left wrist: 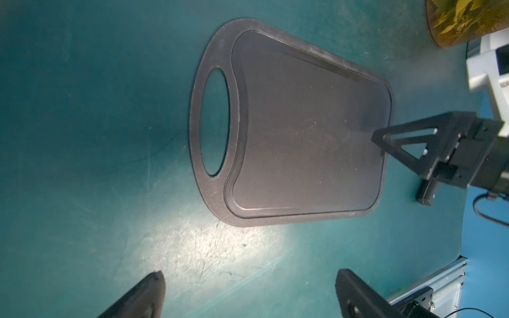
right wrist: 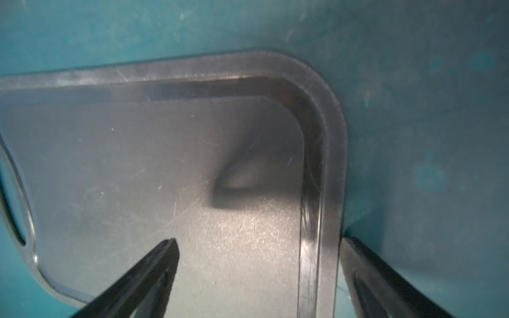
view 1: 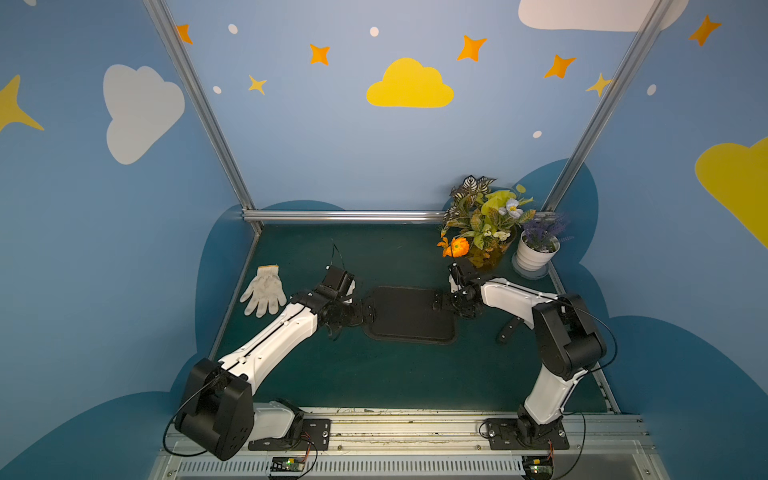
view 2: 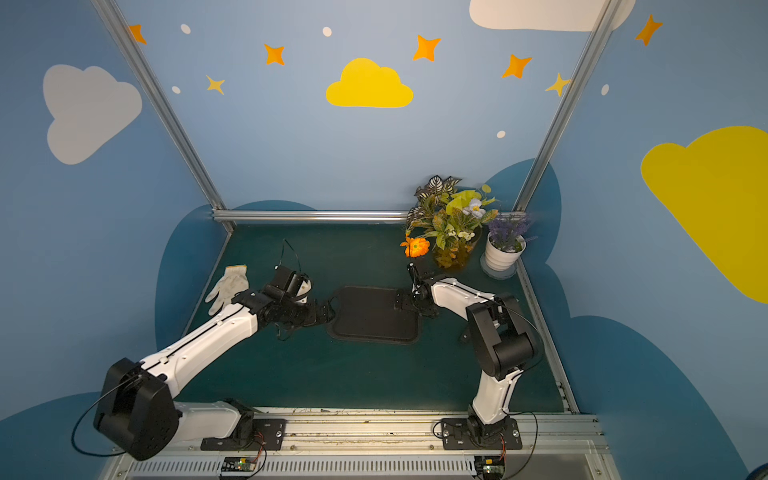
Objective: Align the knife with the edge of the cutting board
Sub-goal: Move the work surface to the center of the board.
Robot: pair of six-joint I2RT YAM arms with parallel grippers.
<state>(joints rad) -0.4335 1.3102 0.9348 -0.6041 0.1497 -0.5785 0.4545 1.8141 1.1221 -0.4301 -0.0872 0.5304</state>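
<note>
Black flat cutting board point(view 1: 409, 316) lay between left gripper point(view 1: 368, 311) and right gripper point(view 1: 437, 301), both open, empty. Black-handled knife point(view 1: 508, 330) lay nearby.

The left arm point(view 1: 274, 340) stretches inward; the right arm point(view 1: 511, 297) bends sharply at the elbow. The left end effector point(view 1: 368, 312) and right end effector point(view 1: 437, 302) face each other low down, jaws spread wide.

Green table point(view 1: 374, 374) bears cutting board point(view 1: 409, 313), knife point(view 1: 509, 330), glove point(view 1: 264, 291), potted plants point(view 1: 484, 224)
</note>
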